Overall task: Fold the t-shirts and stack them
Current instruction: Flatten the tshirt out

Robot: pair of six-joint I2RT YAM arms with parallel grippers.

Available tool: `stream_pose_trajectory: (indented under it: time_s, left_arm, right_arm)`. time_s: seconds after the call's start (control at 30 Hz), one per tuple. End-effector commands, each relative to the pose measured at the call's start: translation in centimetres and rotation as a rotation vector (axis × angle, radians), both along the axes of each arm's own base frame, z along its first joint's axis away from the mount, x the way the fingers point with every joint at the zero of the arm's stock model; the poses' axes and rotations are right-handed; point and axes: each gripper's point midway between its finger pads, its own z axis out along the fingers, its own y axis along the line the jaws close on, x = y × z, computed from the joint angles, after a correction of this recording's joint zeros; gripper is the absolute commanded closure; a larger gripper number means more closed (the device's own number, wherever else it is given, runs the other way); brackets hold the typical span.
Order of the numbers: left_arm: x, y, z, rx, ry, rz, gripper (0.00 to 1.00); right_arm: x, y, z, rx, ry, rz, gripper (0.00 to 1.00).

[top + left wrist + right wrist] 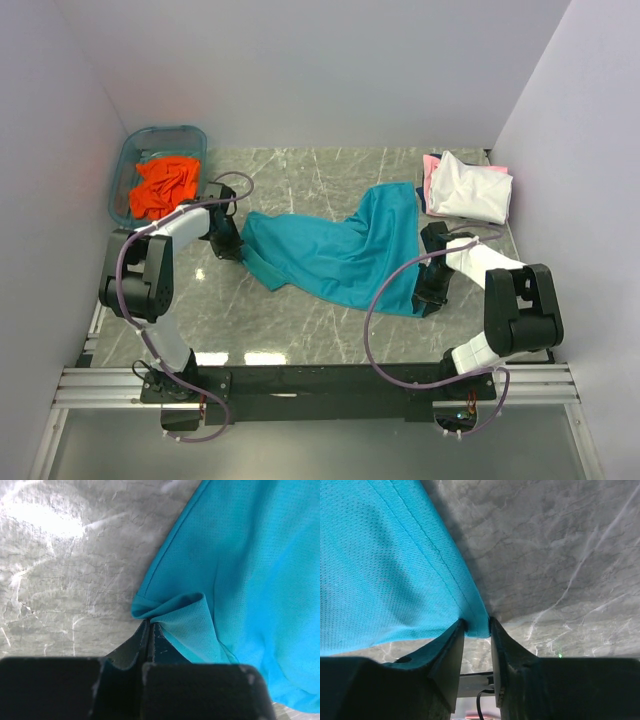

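I see left hand (228, 245) low at centre-left, pinched closed on teal t-shirt (340, 250) edge | right hand (432, 295) low at lower right, clamping its hem corner | shirt lies mid-frame on worktop (300, 180), stretched between both

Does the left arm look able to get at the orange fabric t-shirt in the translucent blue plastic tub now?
Probably not yet: the translucent blue plastic tub is close and unobstructed, but the left hand is shut on the teal fabric t-shirt.
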Motion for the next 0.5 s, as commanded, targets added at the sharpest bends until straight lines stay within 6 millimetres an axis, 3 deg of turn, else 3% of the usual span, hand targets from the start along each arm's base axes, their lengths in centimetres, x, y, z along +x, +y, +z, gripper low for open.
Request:
stream_pose_trajectory:
  time_s: [0.0, 0.23, 0.33, 0.47]
  left_arm:
    - [1.5, -0.5, 1.2, -0.019, -0.045, -0.026, 1.0]
    - [1.9, -0.8, 1.9, -0.033, -0.068, -0.038, 1.0]
    - [2.5, -1.0, 3.5, -0.048, -0.11, -0.037, 1.0]
    - [4.5, -1.7, 8.7, -0.091, -0.24, -0.034, 1.0]
  right_arm:
    - [-0.2, 0.2, -0.9, -0.001, 0.013, -0.006, 0.67]
    - [0.4, 0.5, -0.6, 0.015, -0.018, -0.003, 1.0]
    - [1.2, 1.2, 1.1, 0.052, -0.051, 0.0, 1.0]
    - [4.2, 1.7, 5.6, 0.075, -0.166, 0.003, 1.0]
